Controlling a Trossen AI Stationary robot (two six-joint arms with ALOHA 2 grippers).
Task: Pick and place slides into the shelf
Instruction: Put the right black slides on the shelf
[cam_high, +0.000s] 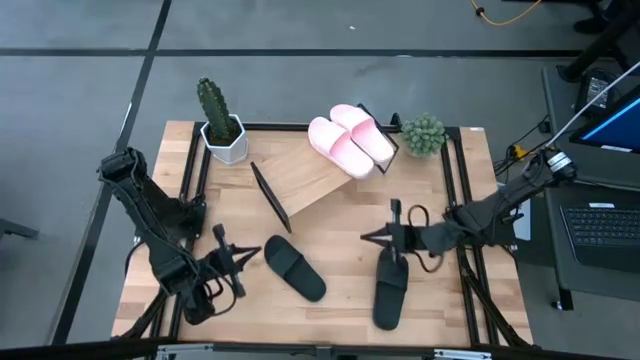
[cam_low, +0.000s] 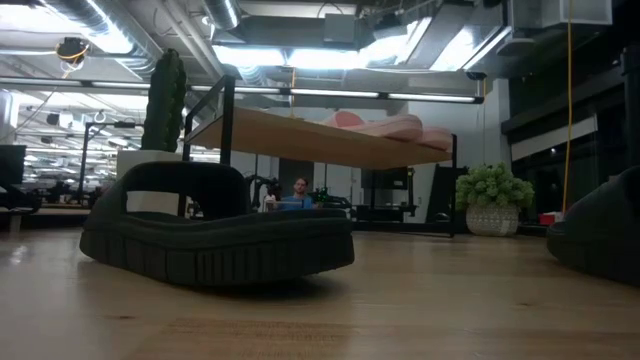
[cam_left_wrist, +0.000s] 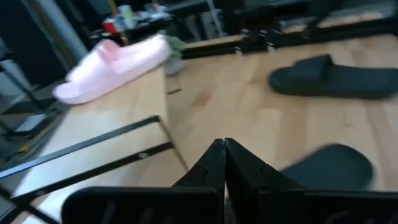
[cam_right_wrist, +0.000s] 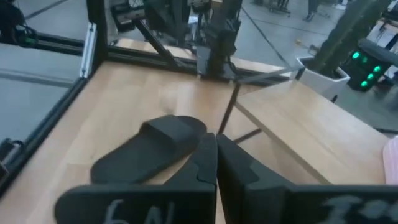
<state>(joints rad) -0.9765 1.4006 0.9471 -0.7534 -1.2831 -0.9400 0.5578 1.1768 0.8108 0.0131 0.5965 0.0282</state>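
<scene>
Both pink slides (cam_high: 349, 139) are parked on the shelf (cam_high: 305, 175); two black slides (cam_high: 294, 267) are left on the counter (cam_high: 335, 255), both arms' jaws pressed together.

An open-plan lab or office. Exposed ceiling ducts (cam_low: 150, 25) run overhead. A laptop (cam_high: 603, 228) flanks the table (cam_high: 340, 290).

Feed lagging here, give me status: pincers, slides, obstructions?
Left pincer and right pincer shut, empty. Pink slides on shelf; black slides on table. Nothing blocking.
</scene>
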